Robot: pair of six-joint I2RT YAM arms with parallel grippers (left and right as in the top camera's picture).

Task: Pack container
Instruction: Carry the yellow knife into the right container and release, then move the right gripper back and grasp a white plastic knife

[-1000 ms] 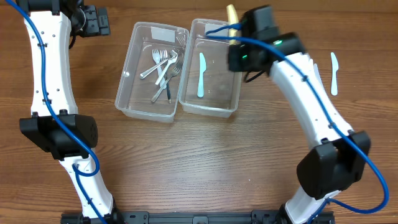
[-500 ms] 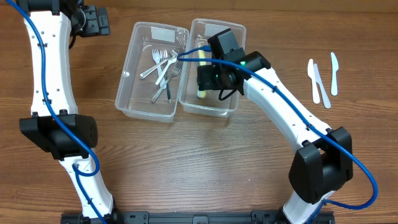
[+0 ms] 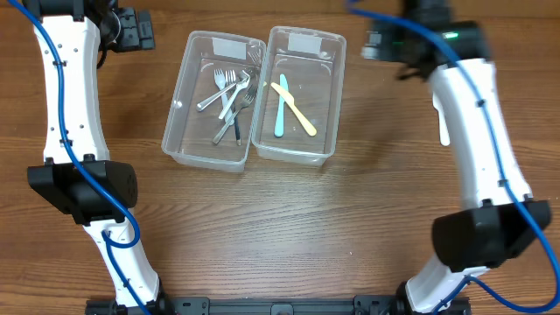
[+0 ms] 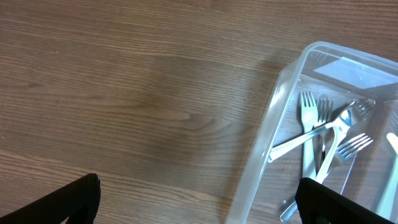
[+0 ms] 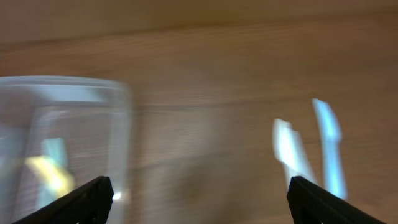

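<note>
Left container: forks; right container: knives

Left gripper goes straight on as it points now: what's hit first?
Probably bare table, beside the fork container. The left gripper has wide-open jaws, so one might clip its rim; depth is unclear.
</note>
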